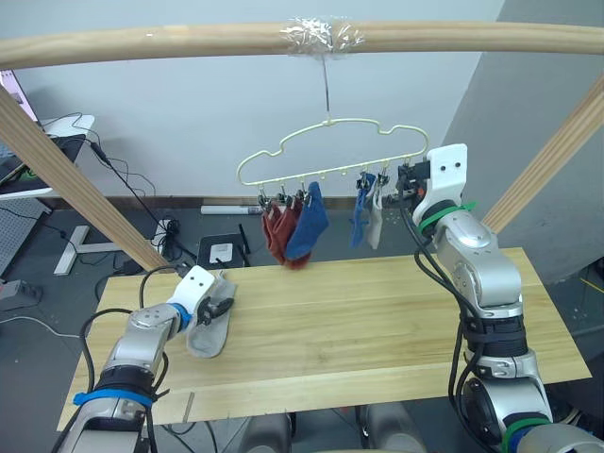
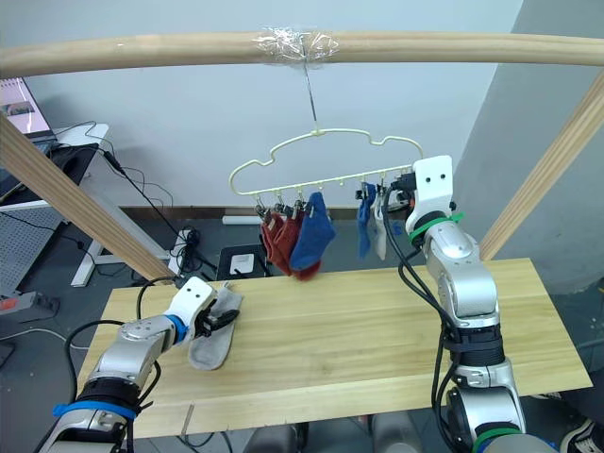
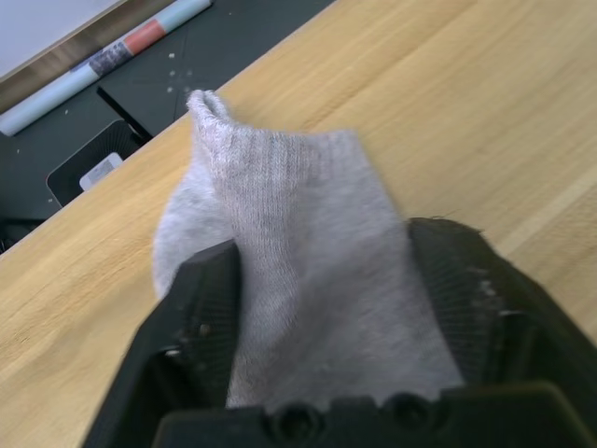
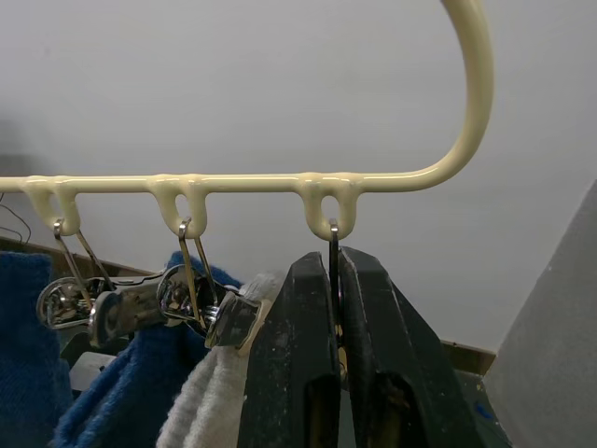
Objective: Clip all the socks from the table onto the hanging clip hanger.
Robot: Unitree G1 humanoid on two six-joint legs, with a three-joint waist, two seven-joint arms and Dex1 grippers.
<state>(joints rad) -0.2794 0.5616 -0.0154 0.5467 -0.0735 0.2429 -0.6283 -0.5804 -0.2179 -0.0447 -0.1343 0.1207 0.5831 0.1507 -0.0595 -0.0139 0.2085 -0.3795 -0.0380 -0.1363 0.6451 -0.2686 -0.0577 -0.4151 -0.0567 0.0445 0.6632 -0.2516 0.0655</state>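
**Last grey sock on the table, five already hanging**

The wide light wooden plank table (image 1: 377,321) carries one light grey ankle sock (image 1: 209,332) at 9 o'clock. The left gripper (image 1: 219,309) has its fingers closed around this sock. The pale yellow wire clip hanger (image 1: 326,151) holds the rust red socks (image 1: 276,234), blue socks (image 1: 310,225) and another grey sock (image 1: 376,217). The right gripper (image 4: 336,355) fingers pinch the outermost small metal clip (image 4: 333,245).

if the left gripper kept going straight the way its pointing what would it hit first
The light grey sock already sits between the left gripper's fingers. Past it, the line seems to meet the wooden table, though depth is hard to judge.
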